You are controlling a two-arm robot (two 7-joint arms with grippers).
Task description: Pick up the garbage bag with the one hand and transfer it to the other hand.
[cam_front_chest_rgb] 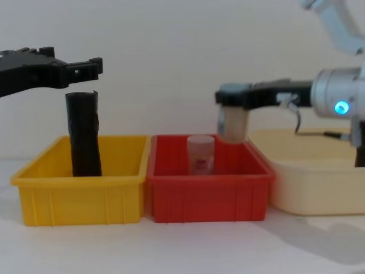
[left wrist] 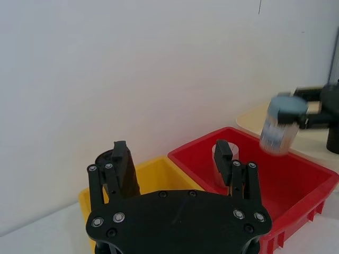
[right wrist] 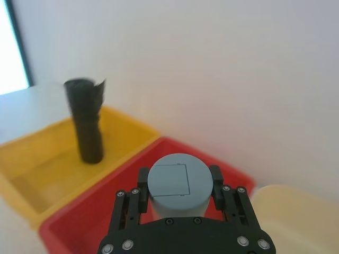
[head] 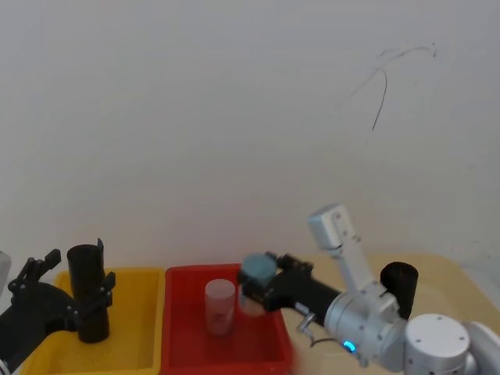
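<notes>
A plain black cylinder stands on the cream tray (cam_front_chest_rgb: pixel 308 182) at the right, partly behind my right arm. My right gripper (head: pixel 258 277), on the wrist with the blue light, is shut on a grey-lidded clear jar (cam_front_chest_rgb: pixel 231 123). It holds the jar above the red bin (cam_front_chest_rgb: pixel 205 194), at the bin's right side. My left gripper (left wrist: pixel 170 153) is open and empty. It hovers over the yellow bin (cam_front_chest_rgb: pixel 80 194), above the garbage bag, a black roll with a ragged top (cam_front_chest_rgb: pixel 84 134).
A second clear jar (cam_front_chest_rgb: pixel 201 153) stands upright in the middle of the red bin. The yellow bin, the red bin and the cream tray sit side by side. A white wall rises close behind them.
</notes>
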